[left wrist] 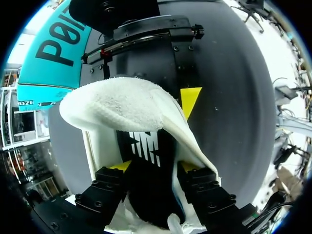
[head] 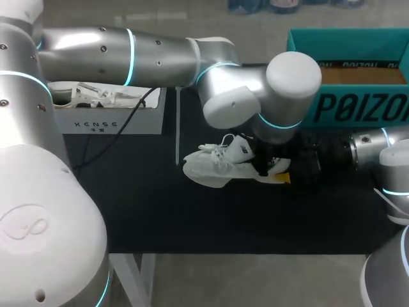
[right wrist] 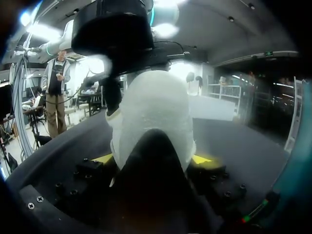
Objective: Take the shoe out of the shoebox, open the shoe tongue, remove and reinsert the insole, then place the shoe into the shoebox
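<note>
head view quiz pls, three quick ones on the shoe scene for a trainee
1. True or false: the white shoe lies inside the teal shoebox.
2. Which arm reaches past the table's middle to the shoe? A left, B right, C neither.
3. Fill in: the shoe rests on the ___ mat.

Key: 1 false, it lies on the mat in front of the box. 2 A, the left arm. 3 black.

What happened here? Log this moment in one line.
shoe: outside shoebox | left gripper: shut on shoe | right gripper: shut on shoe | insole: cannot tell
</note>
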Available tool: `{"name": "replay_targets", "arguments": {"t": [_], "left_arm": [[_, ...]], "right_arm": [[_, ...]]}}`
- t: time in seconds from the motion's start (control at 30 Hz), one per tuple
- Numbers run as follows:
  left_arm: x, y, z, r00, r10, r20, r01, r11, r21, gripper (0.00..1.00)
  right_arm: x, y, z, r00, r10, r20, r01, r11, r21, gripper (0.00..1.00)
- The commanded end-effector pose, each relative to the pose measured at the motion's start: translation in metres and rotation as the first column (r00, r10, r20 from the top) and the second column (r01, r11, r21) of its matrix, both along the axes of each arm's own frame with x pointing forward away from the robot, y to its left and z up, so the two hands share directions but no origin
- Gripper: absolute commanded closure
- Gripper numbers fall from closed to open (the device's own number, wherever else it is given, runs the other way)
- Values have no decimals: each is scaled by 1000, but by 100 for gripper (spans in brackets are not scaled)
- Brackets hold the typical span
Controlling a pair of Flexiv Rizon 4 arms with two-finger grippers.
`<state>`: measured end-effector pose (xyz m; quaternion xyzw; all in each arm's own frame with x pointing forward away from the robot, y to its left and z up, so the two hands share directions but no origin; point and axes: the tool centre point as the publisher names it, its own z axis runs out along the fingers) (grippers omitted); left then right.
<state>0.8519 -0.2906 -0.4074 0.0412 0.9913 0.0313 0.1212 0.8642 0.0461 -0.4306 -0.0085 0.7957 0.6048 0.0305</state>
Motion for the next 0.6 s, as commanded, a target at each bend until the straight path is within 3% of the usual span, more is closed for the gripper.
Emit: {"name": "replay_targets", "arguments": {"t": [0.03, 0.1, 0.13, 0.17, 0.2, 0.6], "left_arm": [[5, -7, -52, 999, 20, 46, -22, 999, 35, 43], [8, -6, -63, 998, 48, 42, -50, 998, 38, 53], [8, -6, -63, 997, 57, 47, -58, 998, 31, 62], [7, -5, -61, 996, 68, 53, -69, 997, 20, 86], [6, -4, -57, 995, 71, 66, -71, 997, 8, 100], [10, 7, -31, 980, 64, 186, -58, 998, -40, 100]], "right_arm": [[1, 1, -4, 1000, -1, -2, 1, 1000, 0, 100], [1, 1, -4, 1000, -1, -2, 1, 1000, 0, 100], [1, 1, -4, 1000, -1, -2, 1, 1000, 0, 100], [1, 1, -4, 1000, -1, -2, 1, 1000, 0, 100], [1, 1, -4, 1000, -1, -2, 1, 1000, 0, 100], [1, 1, -4, 1000, -1, -2, 1, 1000, 0, 100]]}}
